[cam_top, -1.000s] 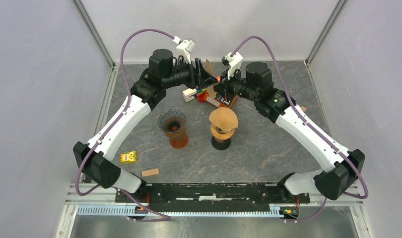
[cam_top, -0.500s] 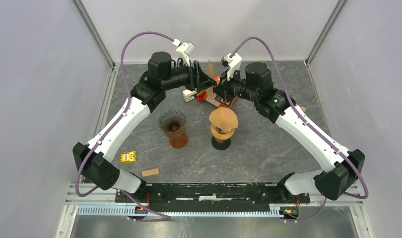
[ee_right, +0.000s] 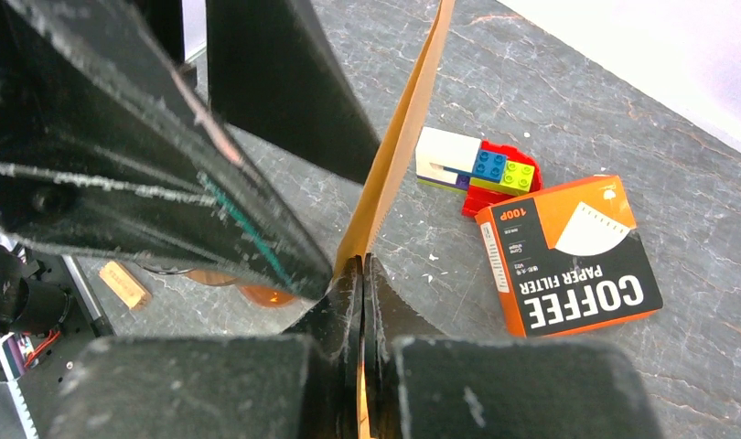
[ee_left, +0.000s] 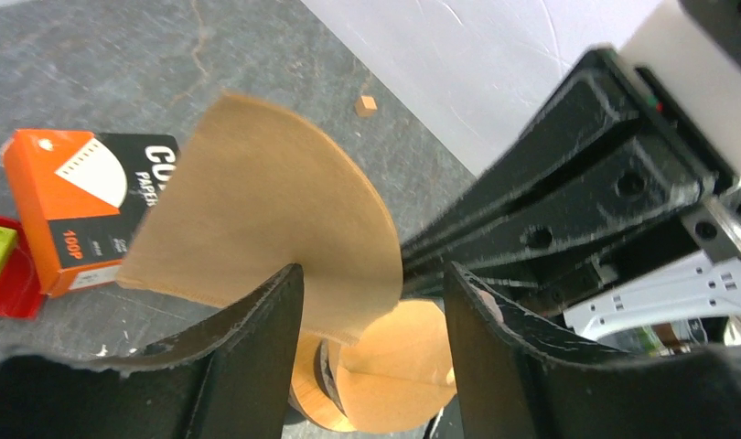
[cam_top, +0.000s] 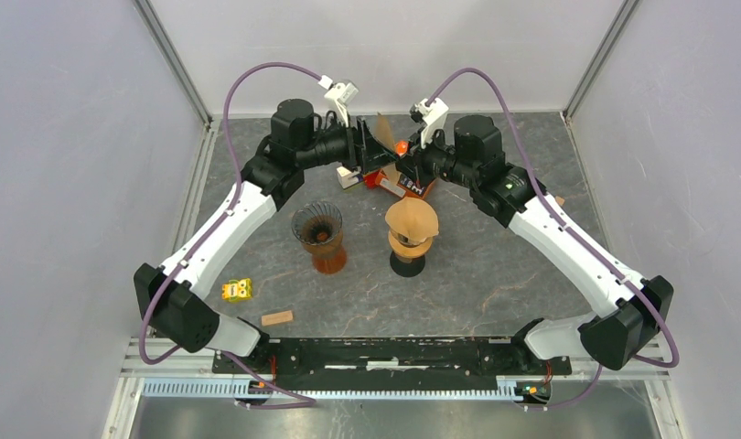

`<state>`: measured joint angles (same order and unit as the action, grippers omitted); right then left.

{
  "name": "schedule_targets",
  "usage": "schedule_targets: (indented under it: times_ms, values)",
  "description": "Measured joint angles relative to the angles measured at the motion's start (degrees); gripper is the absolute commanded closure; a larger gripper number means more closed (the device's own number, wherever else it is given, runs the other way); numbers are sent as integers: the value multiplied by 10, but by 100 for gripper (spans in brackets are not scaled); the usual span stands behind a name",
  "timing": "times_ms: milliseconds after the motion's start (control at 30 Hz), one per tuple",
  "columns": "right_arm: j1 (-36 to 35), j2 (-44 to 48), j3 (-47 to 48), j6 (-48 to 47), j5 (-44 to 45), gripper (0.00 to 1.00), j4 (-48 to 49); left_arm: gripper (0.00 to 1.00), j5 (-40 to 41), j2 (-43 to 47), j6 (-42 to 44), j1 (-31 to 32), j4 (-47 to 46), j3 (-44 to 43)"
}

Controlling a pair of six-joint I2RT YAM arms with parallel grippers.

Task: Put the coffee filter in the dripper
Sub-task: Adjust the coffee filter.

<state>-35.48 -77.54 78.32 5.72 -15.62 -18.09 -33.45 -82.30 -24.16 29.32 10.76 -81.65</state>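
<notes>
box (ee_right: 568, 256): orange/black carton, "COFFEE PAPER FILTER", flat on desk (cam_top: 495, 274), far side
bricks (ee_right: 477, 169): white, blue, green, red cluster, just beside box
yellow toy (cam_top: 237, 290): near-left, well apart from bricks
wooden block (cam_top: 276, 318): near toy, toward front edge
small cube (ee_left: 366, 105): tan, alone by wall

The left pincer's (ee_left: 374, 274) two dark fingers stand apart in the foreground. Beyond them, a tan fan-shaped coffee filter (ee_left: 257, 201) is pinched at its lower right edge by the black right pincer (ee_left: 405, 256). An orange filter box (ee_left: 83, 210) lies flat on the grey surface (ee_left: 120, 64) at left.
</notes>
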Motion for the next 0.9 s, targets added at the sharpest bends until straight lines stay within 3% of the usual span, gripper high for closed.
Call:
schedule_targets:
  times_ms: [900]
  values:
    - [14, 10, -22, 1, -38, 100, 28, 49, -68, 4, 0, -17, -47, 45]
